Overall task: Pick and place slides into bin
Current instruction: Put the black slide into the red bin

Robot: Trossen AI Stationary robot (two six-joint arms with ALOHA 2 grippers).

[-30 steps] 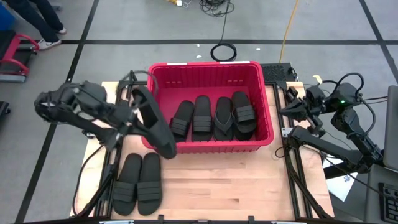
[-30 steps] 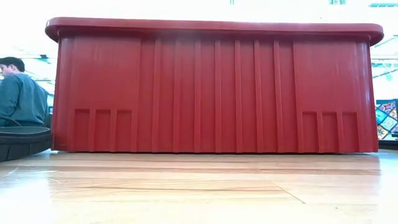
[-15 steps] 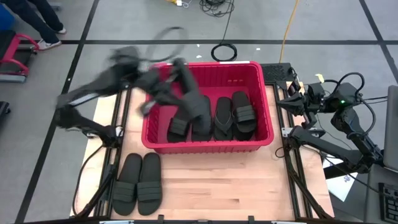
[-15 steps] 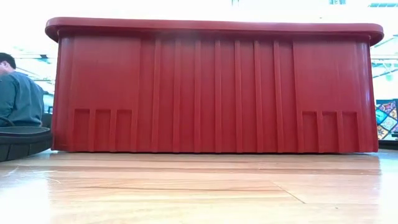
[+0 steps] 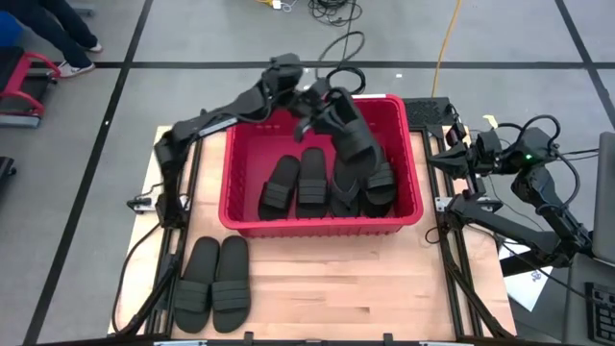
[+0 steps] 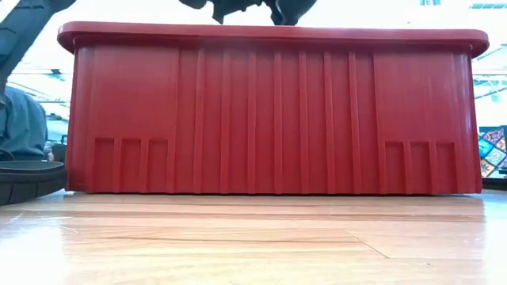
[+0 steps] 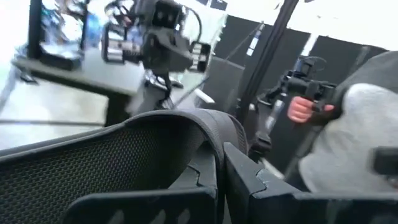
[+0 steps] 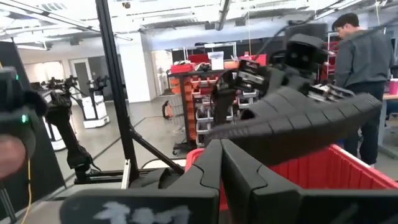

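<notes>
Left gripper (image 5: 325,104) sits over the red bin (image 5: 252,113), jaws clamped on a black slide (image 5: 354,135) that hangs above the four slides (image 5: 329,183) lying inside. Right gripper (image 5: 454,161) waits off the counter (image 5: 336,288) at three o'clock, jaws together, holding nothing. Two more slides (image 5: 213,284) lie at seven o'clock — the high view shows them, while the low view shows mostly the bin's ribbed wall.

Four black slides (image 5: 327,181) are laid side by side in the red ribbed bin (image 5: 240,219) — a fifth slide (image 5: 351,135) is held tilted above them — two more (image 5: 212,284) are left on the table.
</notes>
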